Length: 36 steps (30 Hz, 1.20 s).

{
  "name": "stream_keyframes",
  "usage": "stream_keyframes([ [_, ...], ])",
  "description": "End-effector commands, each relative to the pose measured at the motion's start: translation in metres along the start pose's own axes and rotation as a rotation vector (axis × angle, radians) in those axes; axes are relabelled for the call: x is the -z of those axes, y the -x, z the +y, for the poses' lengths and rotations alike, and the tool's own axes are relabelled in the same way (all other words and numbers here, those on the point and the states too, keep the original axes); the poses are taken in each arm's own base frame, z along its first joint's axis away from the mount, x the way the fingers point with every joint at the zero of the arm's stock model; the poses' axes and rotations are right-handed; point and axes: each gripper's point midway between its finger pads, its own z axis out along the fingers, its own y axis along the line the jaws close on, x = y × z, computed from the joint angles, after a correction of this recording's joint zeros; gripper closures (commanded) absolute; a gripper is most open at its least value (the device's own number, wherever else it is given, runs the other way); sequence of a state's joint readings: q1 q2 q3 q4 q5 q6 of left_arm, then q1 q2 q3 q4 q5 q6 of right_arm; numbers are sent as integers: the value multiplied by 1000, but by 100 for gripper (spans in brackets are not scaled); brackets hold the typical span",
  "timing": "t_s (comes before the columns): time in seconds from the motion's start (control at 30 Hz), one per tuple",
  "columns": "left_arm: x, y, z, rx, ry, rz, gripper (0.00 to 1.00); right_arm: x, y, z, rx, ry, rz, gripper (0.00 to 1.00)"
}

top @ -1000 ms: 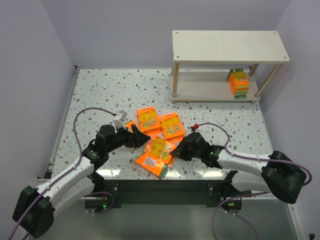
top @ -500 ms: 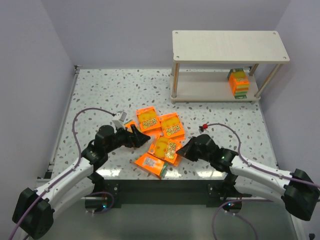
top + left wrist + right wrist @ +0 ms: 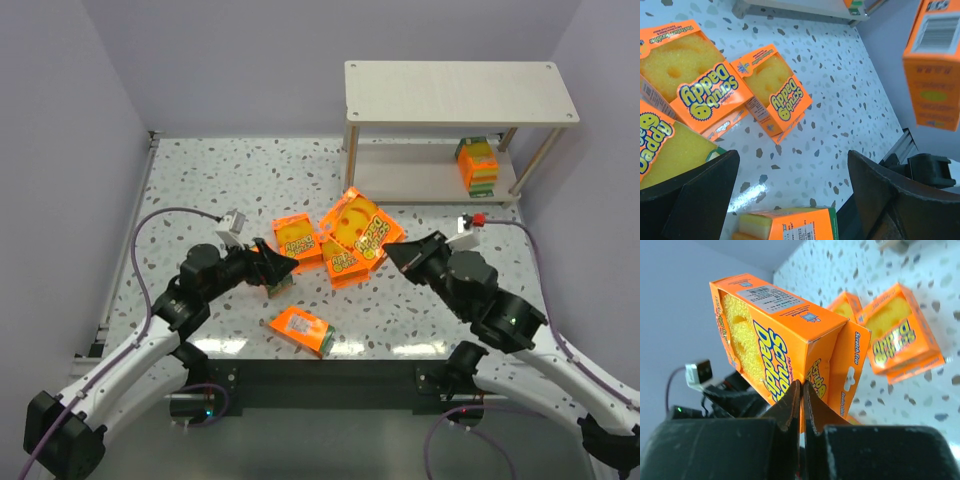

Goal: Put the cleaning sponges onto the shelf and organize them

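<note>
Counter (image 3: 200, 180): speckled, walled left, back and right. The middle is crowded with cartons, and the open lane runs from there toward the far right corner.

Shelf (image 3: 460, 92): two pale boards in the far right corner. The top board is bare and the lower board (image 3: 410, 180) is free along its left and middle.

Right claw (image 3: 392, 250): raised over mid-counter, pinched tight on the lifted pack by its thin hang-tab flap, as the wrist view (image 3: 801, 385) shows.

Left claw (image 3: 272, 268): raised near the left of the pile, jaws spread wide and gripping nothing (image 3: 792, 160).

Lifted pack (image 3: 360, 222): an orange Scrub Daddy carton, tilted in the air above the pile. I judge the flap hold to be slight, so I should carry slowly, keep it from swinging, and level it before setting down.

Shelved pack (image 3: 476, 165): upright at the right end of the lower board. In my view, the neat finish is to set the carton just beside it, faces matching.

Loose packs (image 3: 295, 238): two overlap mid-counter, another lies half under my left finger, and a lone pack (image 3: 303, 331) sits at the near edge.

Front leg (image 3: 351, 160): the post to clear. I should enter between the front posts, under the top board's edge.
</note>
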<state>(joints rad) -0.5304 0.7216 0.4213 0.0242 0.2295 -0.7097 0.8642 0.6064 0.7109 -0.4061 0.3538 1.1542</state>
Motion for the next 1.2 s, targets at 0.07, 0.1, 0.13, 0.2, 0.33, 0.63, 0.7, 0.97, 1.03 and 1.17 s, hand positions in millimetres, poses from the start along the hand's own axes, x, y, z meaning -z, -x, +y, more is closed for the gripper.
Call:
stream_keyframes([
  [0.07,4,25,-17,-38,-24,-53,5,12,93,45,-24,6,-369,100],
  [0.1,4,24,-18,-35,-27,-47,5,11,105,48,-15,-9,-423,100],
  [0.13,4,25,-19,-36,-32,-47,5,11,113,56,-23,0,-451,100],
  [0.2,5,28,-23,-37,-45,-54,5,9,134,72,-32,-5,-520,100],
  [0.33,9,27,-25,-35,-43,-40,5,2,180,85,-49,12,-583,100],
  [0.63,14,31,-34,-43,-65,-33,5,0,289,72,-146,83,-727,100],
  [0.7,16,31,-35,-47,-68,-38,5,4,317,60,-175,73,-753,100],
  [0.97,14,29,-35,-40,-74,-32,5,4,381,42,-315,147,-793,100],
  [1.03,14,29,-35,-42,-75,-29,5,-1,392,28,-332,106,-797,100],
  [1.17,16,28,-34,-44,-76,-35,5,8,424,19,-349,68,-829,100],
])
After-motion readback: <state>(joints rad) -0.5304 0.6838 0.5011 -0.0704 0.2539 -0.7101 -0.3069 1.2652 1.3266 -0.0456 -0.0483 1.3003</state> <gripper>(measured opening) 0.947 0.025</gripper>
